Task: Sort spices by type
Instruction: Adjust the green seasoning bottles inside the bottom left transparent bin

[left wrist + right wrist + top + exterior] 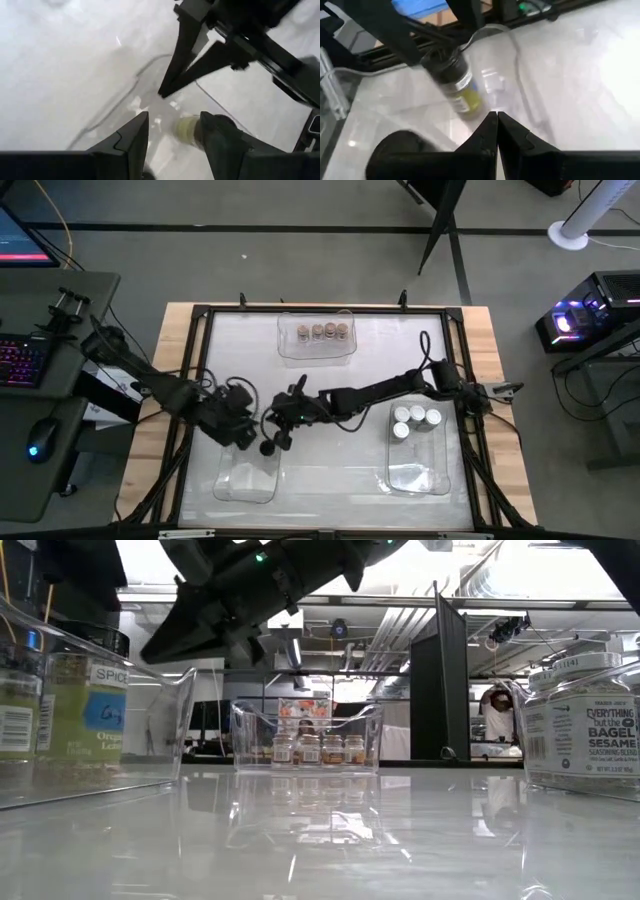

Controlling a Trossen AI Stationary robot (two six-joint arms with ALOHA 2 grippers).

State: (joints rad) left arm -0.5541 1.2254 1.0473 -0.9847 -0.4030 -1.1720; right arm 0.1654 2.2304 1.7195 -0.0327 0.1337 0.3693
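Note:
A small jar with a black lid and greenish contents (457, 85) is in the far end of the clear near-left bin (245, 480). In the left wrist view the jar (186, 131) shows between my left gripper's (175, 115) open fingers, close to one of them. My right gripper (497, 116) is shut and empty. It hovers just beyond that bin's far rim, pointing toward the jar. Black-lidded jars (85, 690) show behind the bin's wall in the low view. My left gripper stands open over the black-lidded jar (186, 131), coming slanting from above. The jar lies right beside one finger (220, 142); I cannot tell whether that finger touches it.
The far bin (317, 352) holds several tan-lidded jars (322, 332). The right bin (418, 470) holds white-lidded jars (415, 420), seen close in the low view as a sesame seasoning jar (580, 730). The two grippers are close together over the near-left bin's far end.

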